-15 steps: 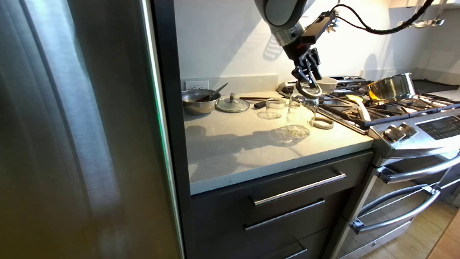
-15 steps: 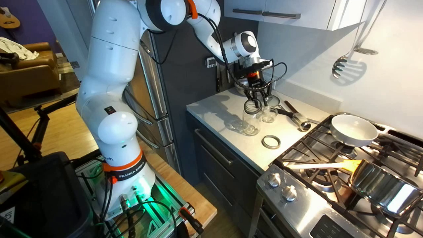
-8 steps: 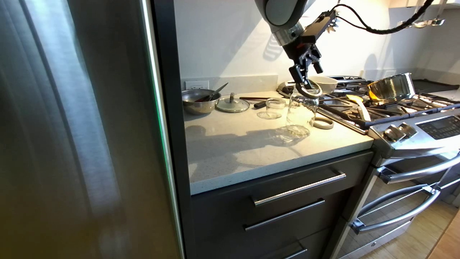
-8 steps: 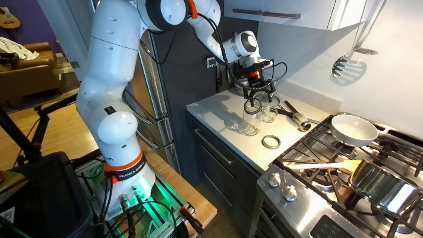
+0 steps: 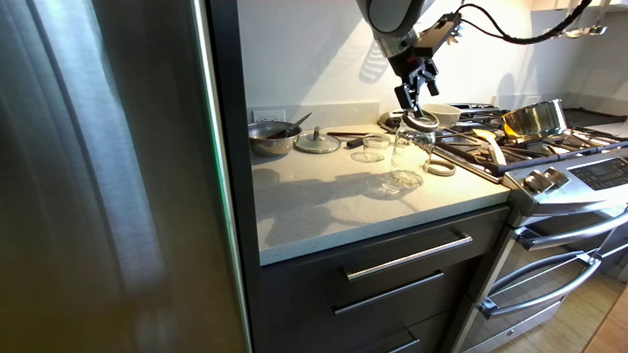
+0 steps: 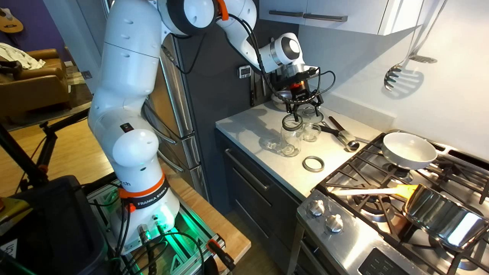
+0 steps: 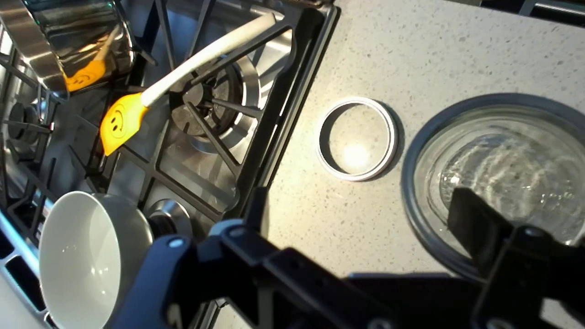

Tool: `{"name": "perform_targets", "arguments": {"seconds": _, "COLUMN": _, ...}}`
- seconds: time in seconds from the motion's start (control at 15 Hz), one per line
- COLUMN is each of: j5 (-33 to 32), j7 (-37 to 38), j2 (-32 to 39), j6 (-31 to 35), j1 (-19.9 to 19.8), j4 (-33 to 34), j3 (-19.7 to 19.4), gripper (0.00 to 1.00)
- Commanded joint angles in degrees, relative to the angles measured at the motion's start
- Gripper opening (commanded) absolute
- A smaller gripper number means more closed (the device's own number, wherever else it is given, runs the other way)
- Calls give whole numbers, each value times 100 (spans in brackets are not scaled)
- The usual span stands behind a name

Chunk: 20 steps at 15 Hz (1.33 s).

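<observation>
A tall clear glass jar (image 5: 411,154) stands upright on the counter, with a dark ring (image 5: 417,126) around its mouth. In the wrist view that ring (image 7: 410,187) circles the jar's opening at the right. My gripper (image 5: 425,102) hangs just above the jar, open, its fingers wide apart and holding nothing. One fingertip (image 7: 470,214) is over the jar's mouth; whether it touches the ring I cannot tell. The other finger (image 6: 318,111) is off to the side of the jar. A loose metal ring (image 7: 356,177) lies flat on the counter beside the jar.
A smaller glass jar (image 6: 312,132) stands close by, with a glass lid (image 5: 318,143), a metal bowl (image 5: 272,146) and utensils (image 6: 345,140) behind. On the stove are a white bowl (image 6: 408,151), a tilted pot (image 6: 445,217) and a yellow spatula (image 7: 123,121).
My fingers have spread apart and let go of the ring. It hung tilted over the jar's mouth and now sits flatter on it. The gripper has shifted slightly.
</observation>
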Motion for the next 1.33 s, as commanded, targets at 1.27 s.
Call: {"name": "perform_targets", "arguments": {"seconds": 1.27, "j5": 163, "j7": 12, "j2": -134, "j6": 628, "j1": -123, "j4": -306, "j3": -18, "gripper": 100}}
